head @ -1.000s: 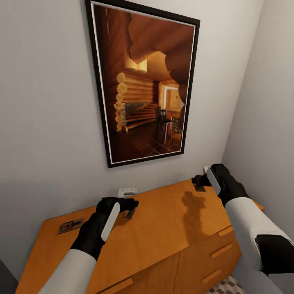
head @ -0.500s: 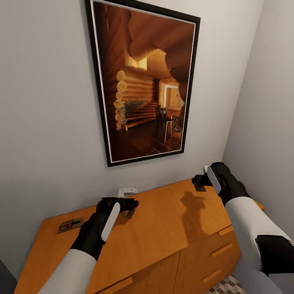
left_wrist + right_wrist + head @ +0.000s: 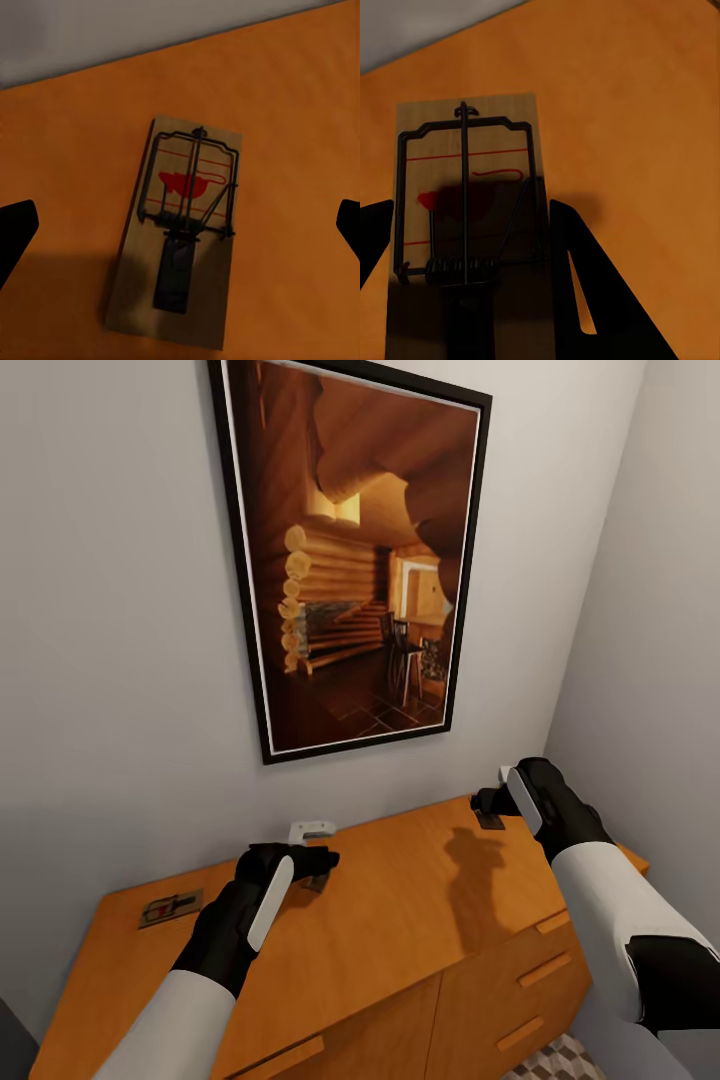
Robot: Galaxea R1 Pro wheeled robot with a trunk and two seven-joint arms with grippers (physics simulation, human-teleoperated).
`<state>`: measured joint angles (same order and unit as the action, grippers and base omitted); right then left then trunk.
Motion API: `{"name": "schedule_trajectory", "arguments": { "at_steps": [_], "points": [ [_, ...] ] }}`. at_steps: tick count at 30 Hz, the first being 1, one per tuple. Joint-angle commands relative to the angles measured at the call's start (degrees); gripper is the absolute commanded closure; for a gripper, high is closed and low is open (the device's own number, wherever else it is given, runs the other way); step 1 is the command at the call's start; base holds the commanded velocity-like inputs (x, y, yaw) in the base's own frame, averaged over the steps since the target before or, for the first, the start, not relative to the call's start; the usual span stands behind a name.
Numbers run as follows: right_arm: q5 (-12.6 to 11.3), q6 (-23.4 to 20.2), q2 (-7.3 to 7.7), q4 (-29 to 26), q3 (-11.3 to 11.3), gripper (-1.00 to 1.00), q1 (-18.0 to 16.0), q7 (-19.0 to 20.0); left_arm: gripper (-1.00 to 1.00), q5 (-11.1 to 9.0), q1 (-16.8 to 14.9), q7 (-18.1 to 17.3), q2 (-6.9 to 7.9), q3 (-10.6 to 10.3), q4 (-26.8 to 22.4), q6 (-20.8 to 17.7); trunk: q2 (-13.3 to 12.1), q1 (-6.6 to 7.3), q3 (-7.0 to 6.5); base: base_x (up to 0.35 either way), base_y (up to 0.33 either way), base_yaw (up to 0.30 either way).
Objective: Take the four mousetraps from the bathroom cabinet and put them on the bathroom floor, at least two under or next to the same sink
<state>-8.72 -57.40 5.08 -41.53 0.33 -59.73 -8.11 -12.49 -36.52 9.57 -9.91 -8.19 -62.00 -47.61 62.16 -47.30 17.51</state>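
On top of the cabinet (image 3: 400,920), against the grey wall (image 3: 110,660), lie the mousetraps I can see. Each is a flat brown wooden board with dark wire parts and a red mark printed under the wire.

From my head camera, 1 mousetrap (image 3: 171,908) lies alone near the cabinet's left end, well apart from both of my hands. My left gripper (image 3: 318,866) hangs just over a second trap (image 3: 316,883), mostly hidden beneath it, and my right gripper (image 3: 492,806) sits over a third trap (image 3: 489,820) near the right rear corner. At that distance these 2 are only dark slivers.

My left wrist camera gives the detail: the trap's (image 3: 176,232) whole board, tilted on the orange wood, with its wire bar, spring coil, dark trigger plate and red printed shape. My fingertips (image 3: 15,229) stand wide to either side, not touching it, so that hand is spread apart.

My right wrist camera looks closer at its own trap (image 3: 465,225), whose near end runs out of the picture. My right fingers (image 3: 585,285) bracket the board, one dark tip hard against its long edge; I cannot tell whether they are actually pinching it.

The head view alone also shows a framed picture (image 3: 350,555) of a log interior above the cabinet, and a patch of patterned bathroom floor (image 3: 560,1060).
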Motion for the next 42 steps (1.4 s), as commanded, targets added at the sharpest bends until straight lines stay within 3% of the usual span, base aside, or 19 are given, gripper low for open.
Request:
{"name": "schedule_trajectory", "arguments": {
  "at_steps": [1, 7, 13, 20, 42],
  "points": [
    [-0.79, -0.17, 0.01, -0.02, 0.02, 1.00, -0.04, -0.60, -1.00, -0.61, -0.04, 0.58, 0.00, -0.07, -0.05, -0.20, 0.47, -0.23, 0.26, 0.000, 0.000, 0.000],
    [-0.92, -0.09, 0.01, 0.04, 0.09, 1.00, -0.04, -0.60, -1.00, -0.61, -0.04, 0.62, 0.06, -0.07, -0.05, -0.21, 2.88, -1.55, 1.34, 0.000, 0.000, 0.000],
    [-0.94, -0.08, 0.01, 0.04, 0.10, 1.00, -0.03, -0.60, -1.00, -0.61, -0.04, 0.47, 0.05, -0.07, -0.05, -0.28, 2.88, -1.55, 1.34, 0.000, 0.000, 0.000],
    [-0.95, -0.08, 0.01, 0.04, 0.09, 1.00, -0.04, -0.60, -1.00, -0.61, -0.04, 0.50, -0.08, -0.09, -0.05, -0.29, 5.68, -3.09, 2.59, 0.000, 0.000, 0.000],
    [-1.10, 0.01, 0.01, 0.65, 0.11, 1.00, 0.05, -0.60, -1.00, -0.61, -0.04, 0.45, -0.08, -0.07, -0.05, -0.29, 7.29, -3.96, 3.31, 0.000, 0.000, 0.000]
  ]
}}
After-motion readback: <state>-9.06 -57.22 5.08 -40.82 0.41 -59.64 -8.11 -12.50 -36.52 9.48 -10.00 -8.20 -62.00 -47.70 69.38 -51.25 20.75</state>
